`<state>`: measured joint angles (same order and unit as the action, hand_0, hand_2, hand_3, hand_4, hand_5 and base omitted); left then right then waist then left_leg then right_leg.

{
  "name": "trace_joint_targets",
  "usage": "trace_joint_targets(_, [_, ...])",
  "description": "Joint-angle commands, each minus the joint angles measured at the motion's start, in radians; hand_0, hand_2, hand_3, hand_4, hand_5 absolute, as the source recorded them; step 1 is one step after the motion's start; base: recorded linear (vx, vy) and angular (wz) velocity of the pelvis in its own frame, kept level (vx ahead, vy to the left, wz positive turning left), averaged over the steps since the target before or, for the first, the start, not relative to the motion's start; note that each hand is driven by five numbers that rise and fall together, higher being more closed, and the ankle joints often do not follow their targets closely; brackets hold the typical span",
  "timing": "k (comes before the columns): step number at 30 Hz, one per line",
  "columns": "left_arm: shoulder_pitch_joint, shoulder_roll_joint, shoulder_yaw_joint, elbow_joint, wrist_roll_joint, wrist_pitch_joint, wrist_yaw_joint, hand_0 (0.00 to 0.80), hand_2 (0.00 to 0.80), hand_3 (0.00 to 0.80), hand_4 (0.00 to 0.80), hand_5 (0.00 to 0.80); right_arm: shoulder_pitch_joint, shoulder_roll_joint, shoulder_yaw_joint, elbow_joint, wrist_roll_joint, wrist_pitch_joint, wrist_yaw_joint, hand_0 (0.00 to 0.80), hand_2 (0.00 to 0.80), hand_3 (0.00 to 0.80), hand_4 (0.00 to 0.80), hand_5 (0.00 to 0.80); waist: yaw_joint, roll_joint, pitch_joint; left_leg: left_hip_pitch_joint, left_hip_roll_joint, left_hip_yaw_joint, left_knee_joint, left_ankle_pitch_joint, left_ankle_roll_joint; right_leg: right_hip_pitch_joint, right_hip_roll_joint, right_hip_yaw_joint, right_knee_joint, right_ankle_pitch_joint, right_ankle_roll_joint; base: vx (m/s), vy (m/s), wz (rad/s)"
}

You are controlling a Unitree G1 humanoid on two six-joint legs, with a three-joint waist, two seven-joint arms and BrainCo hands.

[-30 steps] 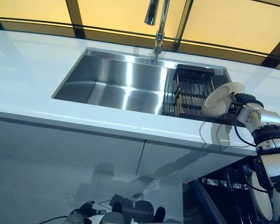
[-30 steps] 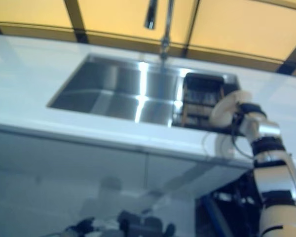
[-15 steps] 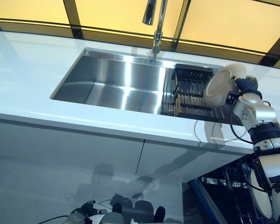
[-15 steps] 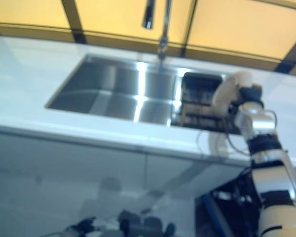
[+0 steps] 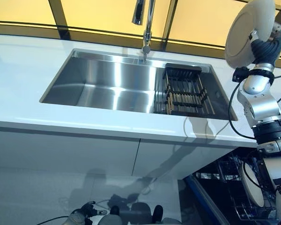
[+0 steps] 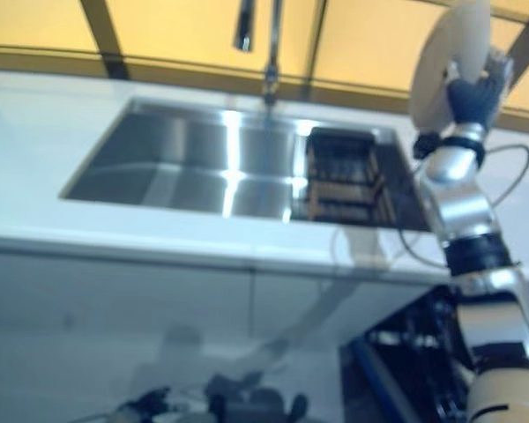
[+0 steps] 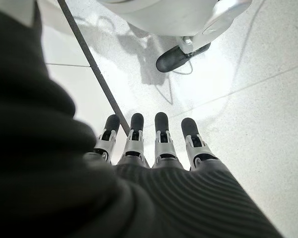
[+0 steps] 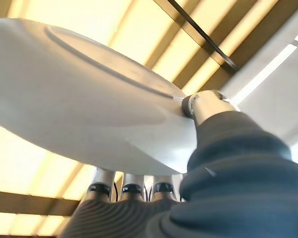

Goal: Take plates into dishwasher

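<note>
My right hand (image 5: 266, 46) is shut on a white plate (image 5: 249, 29) and holds it on edge high above the counter, right of the sink (image 5: 107, 82). In the right wrist view the plate (image 8: 79, 94) sits between my thumb (image 8: 204, 105) on its rim and my fingers (image 8: 131, 189) behind it. The dark dish rack (image 5: 185, 91) in the sink's right end holds no plate that I can see. The open dishwasher (image 5: 225, 185) shows at the lower right with a white plate (image 5: 252, 186) standing in its rack. My left hand (image 7: 154, 144) hangs low over the floor, fingers straight, empty.
A chrome faucet (image 5: 145, 23) rises behind the sink. The white countertop (image 5: 23, 79) runs left and right of the basin, with white cabinet fronts (image 5: 84, 150) below. Yellow panels with dark bars stand behind the counter.
My right hand has lifted the plate from beside the rack at the sink's right end up high and to the right. The camera has shifted slightly.
</note>
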<state>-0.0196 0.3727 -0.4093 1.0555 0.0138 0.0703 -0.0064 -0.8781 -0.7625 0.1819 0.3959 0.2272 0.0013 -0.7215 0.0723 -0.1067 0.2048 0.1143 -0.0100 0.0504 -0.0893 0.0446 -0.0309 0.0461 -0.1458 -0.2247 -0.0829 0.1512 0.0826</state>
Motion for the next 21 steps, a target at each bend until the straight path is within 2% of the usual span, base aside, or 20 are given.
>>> trace_joint_targets(1, [-0.018,-0.012,-0.026,0.032,0.050,0.004,-0.012,0.000,0.000,0.000,0.000,0.000,-0.025,-0.111,-0.067,-0.123,-0.086,-0.095,-0.084,0.800,0.800,0.800,0.800,0.800,0.010,0.033,-0.054,-0.008,-0.058,0.000,0.002,-0.099,0.068,-0.058,-0.037,0.039,0.062,0.029,0.107,-0.025,0.078,-0.04])
trace_joint_targets(4, [-0.014,-0.012,-0.020,0.035,0.080,0.018,-0.019,0.000,0.000,0.000,0.000,0.000,0.008,-0.123,-0.102,-0.209,-0.134,-0.106,-0.118,0.800,0.800,0.800,0.800,0.800,-0.004,0.029,-0.056,0.001,-0.062,0.011,0.002,-0.110,0.070,-0.077,-0.042,0.032,0.069,0.053,0.114,-0.020,0.078,-0.20])
trace_joint_targets(6, [-0.009,-0.010,-0.010,0.035,0.091,0.029,-0.025,0.000,0.000,0.000,0.000,0.000,0.022,-0.125,-0.115,-0.261,-0.185,-0.111,-0.132,0.800,0.800,0.800,0.800,0.800,-0.006,0.026,-0.056,0.006,-0.061,0.038,0.002,-0.114,0.066,-0.087,-0.056,-0.008,0.079,0.077,0.126,-0.029,0.055,-0.26])
trace_joint_targets(8, [0.003,-0.005,-0.002,0.030,0.100,0.038,-0.025,0.000,0.000,0.000,0.000,0.000,0.029,-0.131,-0.122,-0.321,-0.226,-0.110,-0.144,0.800,0.800,0.800,0.800,0.800,-0.001,0.023,-0.054,0.012,-0.056,0.083,0.002,-0.118,0.063,-0.101,-0.087,-0.075,0.105,0.116,0.143,-0.050,0.043,-0.71])
trace_joint_targets(10, [0.011,0.000,0.007,0.025,0.111,0.042,-0.030,0.000,0.000,0.000,0.000,0.000,0.039,-0.138,-0.125,-0.356,-0.256,-0.113,-0.156,0.800,0.800,0.800,0.800,0.800,-0.001,0.024,-0.053,0.018,-0.048,0.111,0.002,-0.119,0.063,-0.105,-0.109,-0.097,0.128,0.127,0.150,-0.047,0.021,-0.84])
trace_joint_targets(13, [0.011,0.008,0.004,0.038,0.120,0.029,-0.028,0.000,0.000,0.000,0.000,0.000,0.068,-0.167,-0.141,-0.399,-0.281,-0.134,-0.174,0.800,0.800,0.800,0.800,0.800,-0.010,0.026,-0.060,0.016,-0.031,0.143,0.002,-0.119,0.067,-0.088,-0.137,-0.098,0.161,0.117,0.146,-0.077,-0.020,-0.53])
trace_joint_targets(17, [0.003,0.012,-0.007,0.066,0.099,0.001,-0.011,0.000,0.000,0.000,0.000,0.000,0.116,-0.190,-0.168,-0.440,-0.274,-0.177,-0.184,0.800,0.800,0.800,0.800,0.800,-0.017,0.035,-0.072,0.004,0.013,0.223,0.002,-0.111,0.067,-0.019,-0.185,-0.105,0.214,0.079,0.137,-0.124,-0.051,-0.42])
trace_joint_targets(21, [-0.008,0.022,-0.015,0.079,0.095,-0.024,-0.009,0.000,0.000,0.000,0.000,0.000,0.171,-0.189,-0.204,-0.471,-0.259,-0.187,-0.172,0.800,0.800,0.800,0.800,0.800,-0.018,0.033,-0.089,-0.029,0.044,0.291,0.002,-0.089,0.065,0.053,-0.227,-0.100,0.224,0.076,0.148,-0.125,-0.123,-1.17])
